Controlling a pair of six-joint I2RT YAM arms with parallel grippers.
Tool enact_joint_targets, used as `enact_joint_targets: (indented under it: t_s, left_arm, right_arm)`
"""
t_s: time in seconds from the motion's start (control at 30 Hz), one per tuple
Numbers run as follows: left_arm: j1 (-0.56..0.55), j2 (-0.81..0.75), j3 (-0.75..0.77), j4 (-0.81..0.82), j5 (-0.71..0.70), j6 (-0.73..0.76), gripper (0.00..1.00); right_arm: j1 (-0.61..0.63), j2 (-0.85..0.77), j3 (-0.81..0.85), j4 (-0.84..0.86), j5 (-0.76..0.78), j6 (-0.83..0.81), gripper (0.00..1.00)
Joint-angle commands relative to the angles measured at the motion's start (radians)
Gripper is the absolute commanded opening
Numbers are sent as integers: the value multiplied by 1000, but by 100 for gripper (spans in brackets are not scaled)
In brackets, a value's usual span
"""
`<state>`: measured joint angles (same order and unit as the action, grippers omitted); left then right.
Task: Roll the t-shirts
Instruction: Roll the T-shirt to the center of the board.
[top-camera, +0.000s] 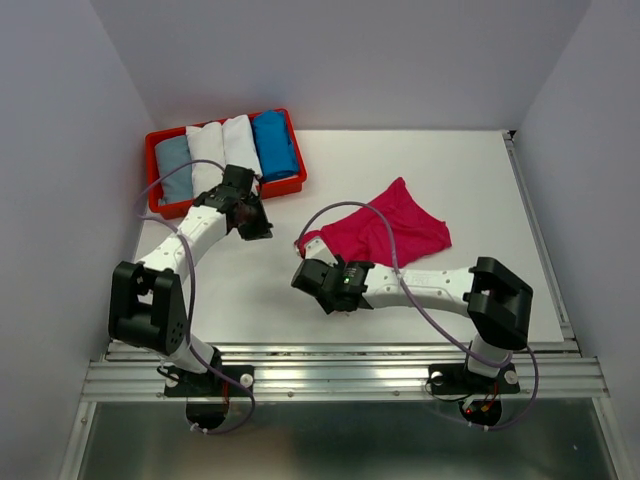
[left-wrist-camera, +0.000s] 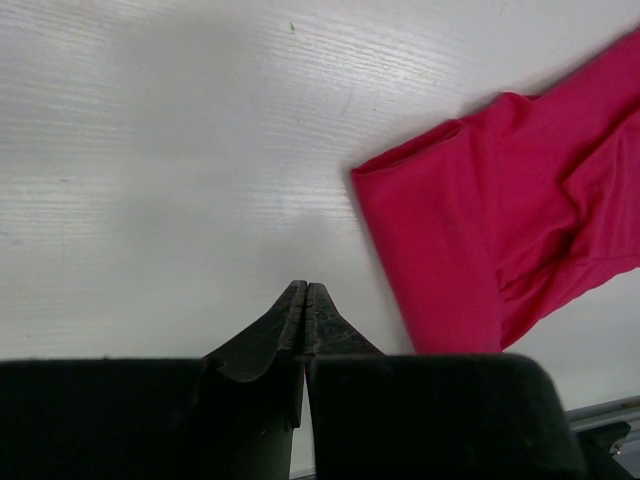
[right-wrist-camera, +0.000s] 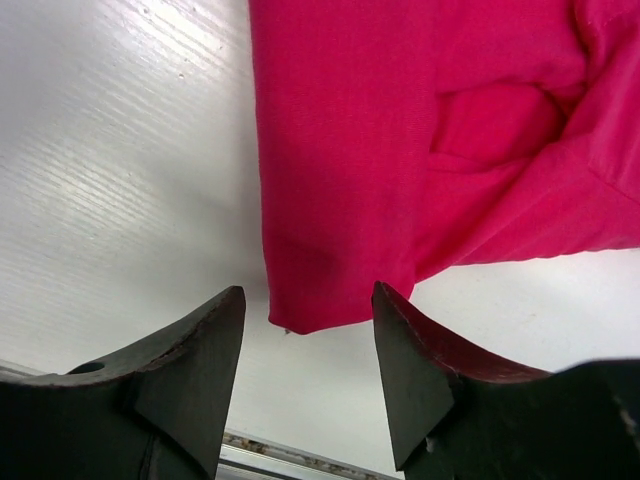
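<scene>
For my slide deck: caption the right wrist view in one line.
Open right end effector framing a corner of the magenta t-shirt lying on the white table.

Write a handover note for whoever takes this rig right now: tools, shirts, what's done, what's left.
Left tool: shut, empty, over bare table.
Right tool: open, holding nothing, at a corner of the pink t-shirt.
Pink t-shirt: crumpled and unrolled on the table.
Done: four rolled t-shirts side by side in the red tray.
Left: flatten and roll the pink one.
</scene>
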<state>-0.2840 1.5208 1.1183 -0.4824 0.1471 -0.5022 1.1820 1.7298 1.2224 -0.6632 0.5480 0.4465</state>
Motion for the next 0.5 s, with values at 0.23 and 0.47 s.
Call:
enact_joint_targets:
  t_s: [0.23,0.47]
  left_arm:
    - [78,-74,-66,14,23,4,14]
    - [111,-100,-72,-19,-12,-1,15]
  right_arm:
    - [16,115,-6,97,43,-40,55]
    - [16,155,-17,131,61,9,28]
